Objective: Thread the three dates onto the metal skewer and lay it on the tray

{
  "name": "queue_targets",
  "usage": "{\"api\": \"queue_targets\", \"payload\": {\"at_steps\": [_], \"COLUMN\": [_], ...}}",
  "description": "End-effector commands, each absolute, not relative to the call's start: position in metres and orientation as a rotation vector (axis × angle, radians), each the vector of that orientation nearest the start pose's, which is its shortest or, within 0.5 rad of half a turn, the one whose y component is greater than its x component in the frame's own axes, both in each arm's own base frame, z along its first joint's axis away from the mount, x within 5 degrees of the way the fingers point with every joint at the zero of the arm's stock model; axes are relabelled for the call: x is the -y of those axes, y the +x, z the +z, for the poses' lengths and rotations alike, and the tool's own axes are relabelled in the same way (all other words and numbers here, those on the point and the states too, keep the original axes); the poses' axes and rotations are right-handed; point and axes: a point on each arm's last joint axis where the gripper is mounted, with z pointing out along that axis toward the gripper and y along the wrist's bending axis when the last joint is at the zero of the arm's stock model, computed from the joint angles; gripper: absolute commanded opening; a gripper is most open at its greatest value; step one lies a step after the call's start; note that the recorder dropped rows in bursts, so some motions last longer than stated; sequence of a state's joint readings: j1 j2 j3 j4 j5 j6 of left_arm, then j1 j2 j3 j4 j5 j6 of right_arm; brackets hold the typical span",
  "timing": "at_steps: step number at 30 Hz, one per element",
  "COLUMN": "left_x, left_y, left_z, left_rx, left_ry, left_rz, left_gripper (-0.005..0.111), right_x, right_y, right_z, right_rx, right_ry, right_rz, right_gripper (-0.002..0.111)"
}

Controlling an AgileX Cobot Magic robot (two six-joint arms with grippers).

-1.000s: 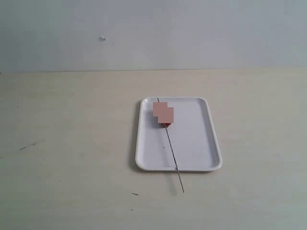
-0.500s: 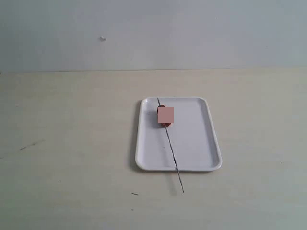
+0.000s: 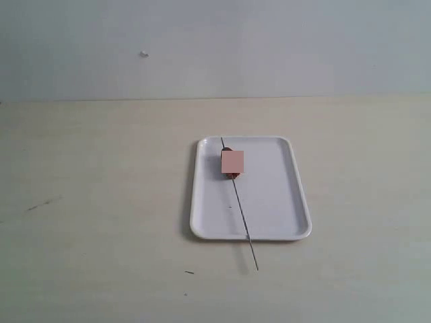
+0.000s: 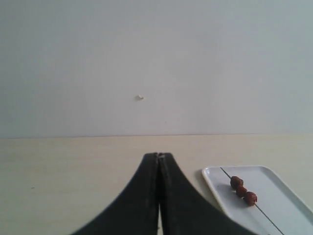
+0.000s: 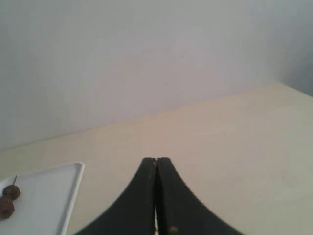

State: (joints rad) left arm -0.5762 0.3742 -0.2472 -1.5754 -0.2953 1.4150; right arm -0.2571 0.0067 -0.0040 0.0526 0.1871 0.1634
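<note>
The white tray (image 3: pixel 269 195) lies on the table right of centre. The thin metal skewer (image 3: pixel 241 215) rests lengthwise on it, its near end sticking out past the tray's front rim. The three dates (image 4: pixel 243 190) sit threaded in a row near the skewer's far end; in the exterior view a flat pinkish square covers most of them, and only their edge (image 3: pixel 232 175) shows. Two dates (image 5: pixel 7 200) appear at the edge of the right wrist view on the tray (image 5: pixel 44 196). My left gripper (image 4: pixel 158 155) and right gripper (image 5: pixel 156 159) are both shut, empty, away from the tray (image 4: pixel 274 196).
The pale wooden table (image 3: pixel 101 202) meets a light grey wall (image 3: pixel 215 47) behind it. Small dark marks (image 3: pixel 189 272) lie on the table near the front. Neither arm shows in the exterior view.
The pinkish patch over the dates has shrunk from two overlapping squares to one. The tray, skewer and dates have not moved.
</note>
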Motion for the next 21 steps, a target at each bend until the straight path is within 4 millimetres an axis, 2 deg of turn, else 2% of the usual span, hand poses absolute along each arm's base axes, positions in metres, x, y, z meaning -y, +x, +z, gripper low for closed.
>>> {"api": "queue_targets", "payload": {"at_steps": [1, 14, 17, 19, 21], "left_x": [0.0265, 0.0265, 0.0268, 0.0289, 0.0279], "left_y": [0.0894, 0.0894, 0.0893, 0.0887, 0.09], "left_z": [0.2696, 0.2696, 0.27, 0.2703, 0.273], "left_rx": [-1.619, -1.619, -1.605, -1.613, -1.594], "left_ry": [0.103, 0.103, 0.173, 0.114, -0.017], "left_rz": [-0.334, -0.334, -0.272, -0.367, -0.469], "left_gripper": [0.0, 0.0, 0.0, 0.0, 0.0], "right_x": [0.0136, 0.0136, 0.0136, 0.0136, 0.0136], "right_y": [0.0537, 0.0537, 0.0537, 0.0537, 0.0537], "right_z": [0.1914, 0.1916, 0.1916, 0.1916, 0.1916], "right_rx": [-1.678, -1.676, -1.676, -1.676, -1.676], "right_ry": [0.395, 0.394, 0.394, 0.394, 0.394], "right_rz": [-0.034, -0.034, -0.034, -0.034, -0.034], "right_gripper": [0.0, 0.0, 0.0, 0.0, 0.0]}}
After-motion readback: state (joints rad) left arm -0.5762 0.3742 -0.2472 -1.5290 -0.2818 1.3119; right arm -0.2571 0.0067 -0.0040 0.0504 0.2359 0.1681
